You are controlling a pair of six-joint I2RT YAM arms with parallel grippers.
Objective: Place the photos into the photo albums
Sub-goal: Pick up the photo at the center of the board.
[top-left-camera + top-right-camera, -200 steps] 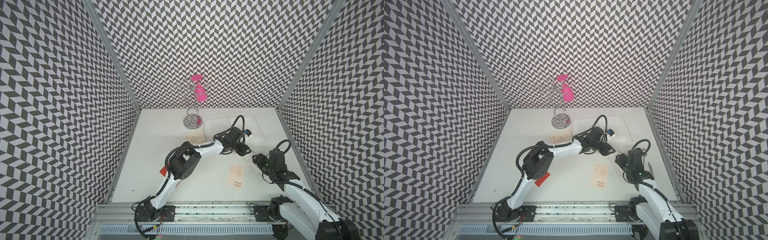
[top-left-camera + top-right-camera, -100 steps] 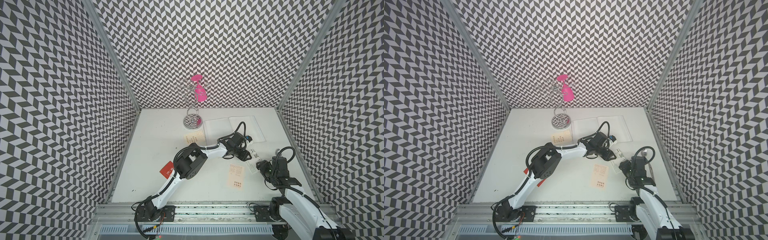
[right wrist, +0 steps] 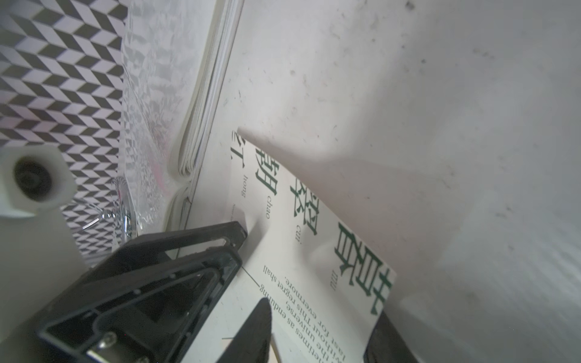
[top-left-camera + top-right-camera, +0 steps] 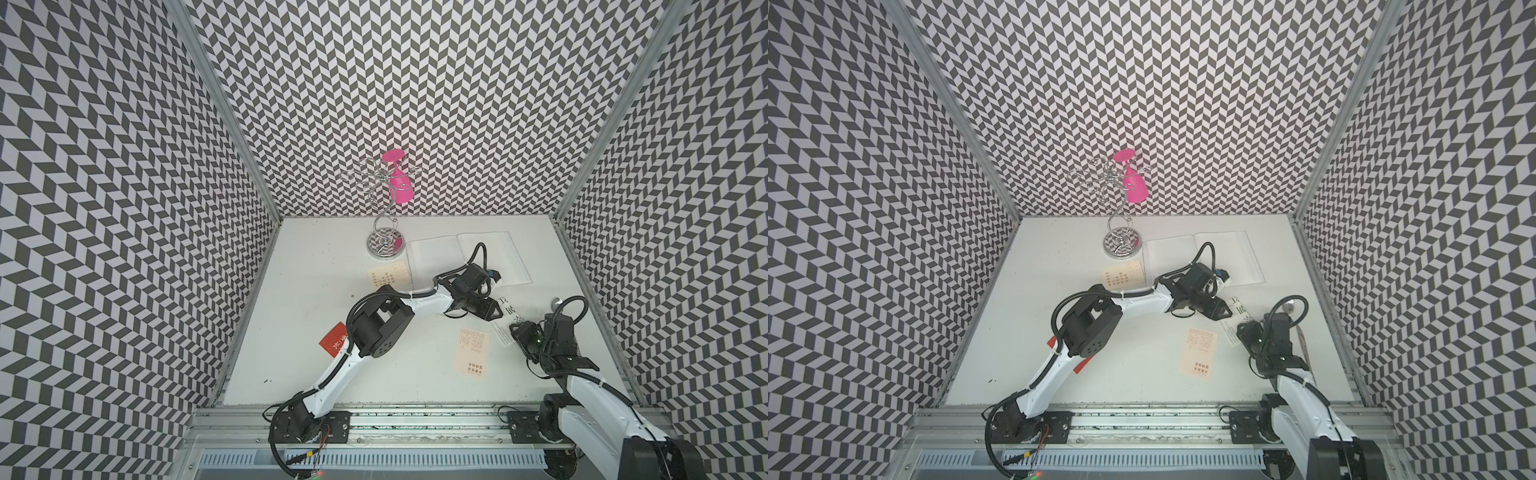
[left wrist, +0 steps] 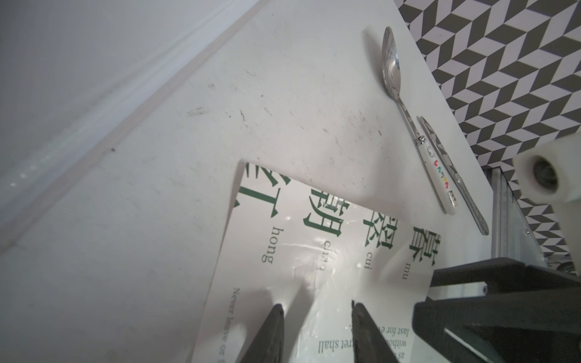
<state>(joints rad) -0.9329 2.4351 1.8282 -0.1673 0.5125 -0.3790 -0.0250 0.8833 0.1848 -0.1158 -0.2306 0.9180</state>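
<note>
**Zigzag walls (image 4: 415,83), white table (image 4: 316,299): white card (image 5: 314,239) beside the album (image 4: 432,257)**

The white card is glossy, with big green characters and small green text. One corner stands off the table and throws a shadow. It sits just in front of the open album. Over its face the left gripper (image 5: 316,305) has its fingers apart. The card passes between the fingers of the right gripper (image 3: 320,314); whether they pinch it I cannot tell. The album pages look white; what they hold I cannot tell. A peach card (image 4: 473,351), a cream card (image 4: 388,274) and a red card (image 4: 334,338) lie flat.
</note>
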